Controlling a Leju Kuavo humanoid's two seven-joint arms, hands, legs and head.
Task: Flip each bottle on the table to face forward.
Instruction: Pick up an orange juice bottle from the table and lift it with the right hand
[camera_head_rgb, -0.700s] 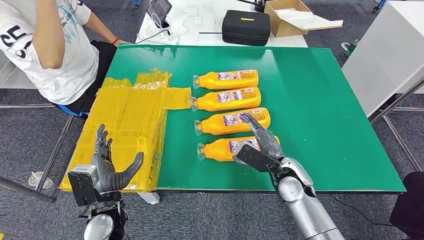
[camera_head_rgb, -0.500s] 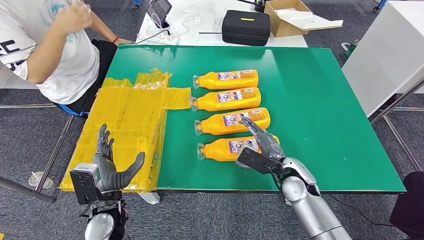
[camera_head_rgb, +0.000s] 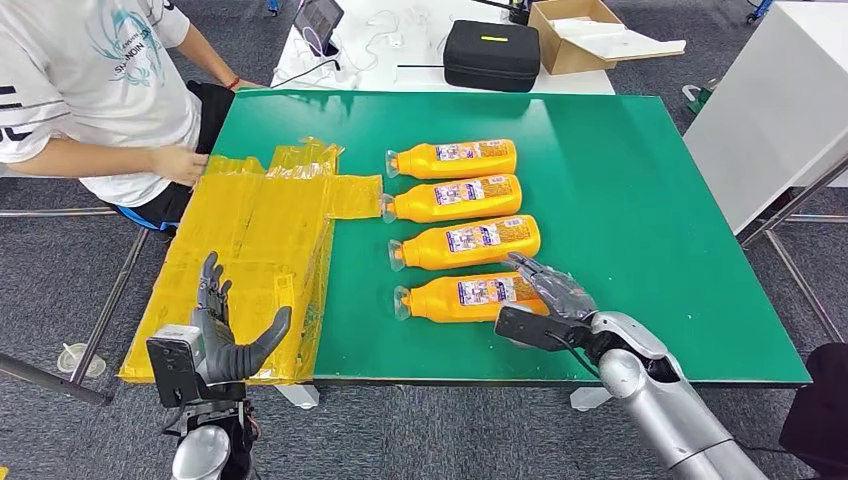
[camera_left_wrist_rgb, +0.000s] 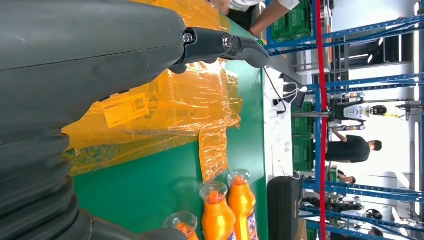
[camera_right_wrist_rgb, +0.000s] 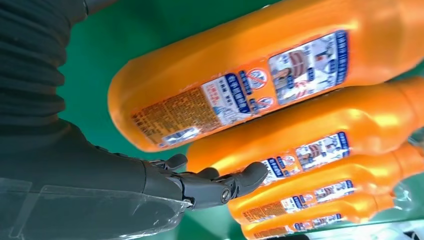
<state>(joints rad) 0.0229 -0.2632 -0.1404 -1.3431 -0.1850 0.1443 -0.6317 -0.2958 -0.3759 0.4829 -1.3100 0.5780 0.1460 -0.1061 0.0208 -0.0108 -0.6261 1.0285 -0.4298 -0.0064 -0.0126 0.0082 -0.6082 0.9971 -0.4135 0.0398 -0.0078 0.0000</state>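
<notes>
Four orange bottles lie on their sides in a row on the green table (camera_head_rgb: 640, 190), all with their long axes parallel, running across in front of us, caps toward our left side and bases toward our right. We find the nearest bottle (camera_head_rgb: 470, 297) to be the one the next move turns on. Its base end lies just beside the fingertips of our right hand (camera_head_rgb: 548, 302), to that hand's left and slightly ahead. The fingers are spread and extended, holding nothing; we cannot tell from the head view whether they touch the bottle. The right wrist view shows the fingers (camera_right_wrist_rgb: 220, 186) apart from the label side of that bottle.

Our left hand (camera_head_rgb: 222, 330) is raised, fingers apart and empty, well apart from every bottle, over a box covered in yellow packing tape (camera_head_rgb: 250, 250). We judge the right hand far the nearer.

Labels show uppermost on all four bottles. We judge that any roll must be made about the long axis, so the hand should come across the body, not along it. A person's hand (camera_head_rgb: 180, 165) rests at the far edge of the box.
</notes>
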